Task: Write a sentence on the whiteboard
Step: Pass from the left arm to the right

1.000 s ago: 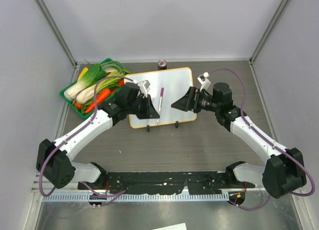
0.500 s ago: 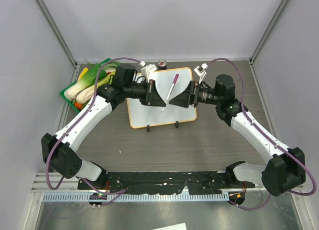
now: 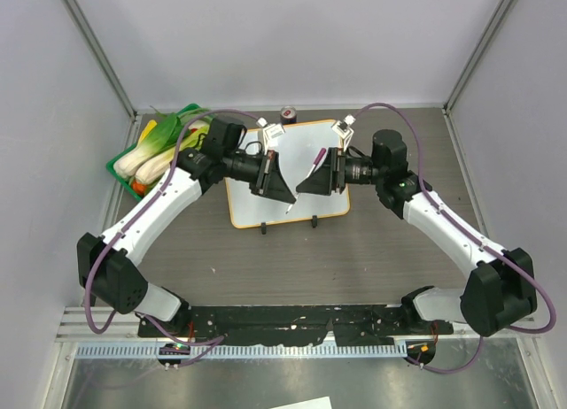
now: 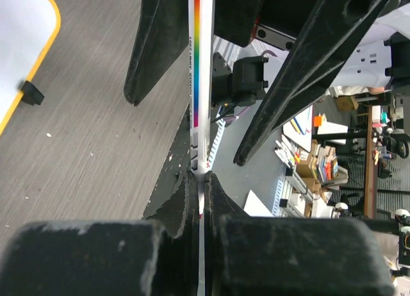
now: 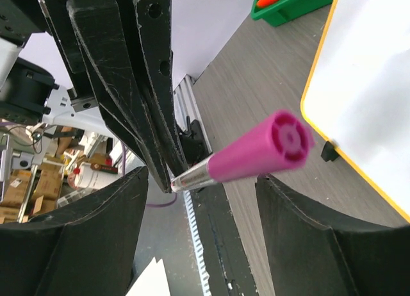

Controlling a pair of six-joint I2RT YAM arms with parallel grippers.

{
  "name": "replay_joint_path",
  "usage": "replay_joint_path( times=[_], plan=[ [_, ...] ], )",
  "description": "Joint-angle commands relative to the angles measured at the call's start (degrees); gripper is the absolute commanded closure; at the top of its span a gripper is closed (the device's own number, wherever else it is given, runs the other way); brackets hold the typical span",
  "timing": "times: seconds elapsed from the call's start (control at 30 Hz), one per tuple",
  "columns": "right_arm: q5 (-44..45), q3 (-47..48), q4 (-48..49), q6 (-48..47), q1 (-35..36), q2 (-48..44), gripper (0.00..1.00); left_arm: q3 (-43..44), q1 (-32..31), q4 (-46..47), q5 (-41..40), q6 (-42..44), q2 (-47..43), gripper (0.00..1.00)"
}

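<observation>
The whiteboard (image 3: 310, 136) lies flat at the table's middle back, white with an orange rim, and no writing shows on its visible parts. My left gripper (image 3: 285, 189) hovers over it, shut on a white marker (image 3: 317, 157) with a rainbow stripe and a pink cap. In the left wrist view the marker (image 4: 200, 84) runs forward out of the clamped jaws (image 4: 202, 180). My right gripper (image 3: 308, 184) faces the left one, open, with the pink cap (image 5: 269, 148) between its spread fingers (image 5: 83, 232) and touching neither. A corner of the board shows in the right wrist view (image 5: 365, 84).
A green basket (image 3: 120, 170) of vegetables stands at the back left, beside the board. A small dark can (image 3: 288, 114) sits behind the board. Two black clips (image 3: 263, 227) stick out from the board's near edge. Grey walls close in the left, right and back.
The left gripper lifted the marker off the board and turned to face right. The right gripper moved in leftward until the pink cap end sits between its open fingers.
</observation>
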Motion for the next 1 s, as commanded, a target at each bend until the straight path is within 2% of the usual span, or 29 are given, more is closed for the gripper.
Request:
replay_joint_path(
  times=[0.0, 0.2, 0.3, 0.43, 0.6, 0.87, 0.97],
  plan=[
    [-4.3, 3.2, 2.0, -1.0, 1.9, 0.7, 0.28, 0.2, 0.3, -3.2, 4.2, 3.0, -1.4, 1.0],
    [-5.8, 2.7, 3.2, -0.4, 3.3, 0.9, 0.36, -0.5, 0.3, -5.3, 3.4, 4.3, -2.3, 1.0],
    [-6.1, 1.4, 7.1, 2.5, 3.3, 0.6, 0.51, -1.0, 0.2, -6.0, 2.8, 4.8, -2.8, 1.0],
    [-7.2, 1.1, 7.8, 3.1, 3.3, 0.8, 0.61, -1.6, 0.2, -6.1, 3.0, 4.7, -3.4, 1.0],
    [-8.2, 0.8, 8.2, 3.5, 3.4, 1.7, 0.7, -1.8, 0.3, -6.3, 2.8, 4.8, -4.2, 1.0],
    [-9.4, -1.6, 15.7, 9.5, 3.4, 2.9, 0.71, -2.2, 0.3, -5.0, 3.2, 4.0, -4.5, 1.0],
    [-9.8, -2.1, 17.3, 10.7, 3.7, 3.2, 0.82, -2.2, 0.3, -5.0, 3.2, 4.1, -4.3, 1.0]
  ],
)
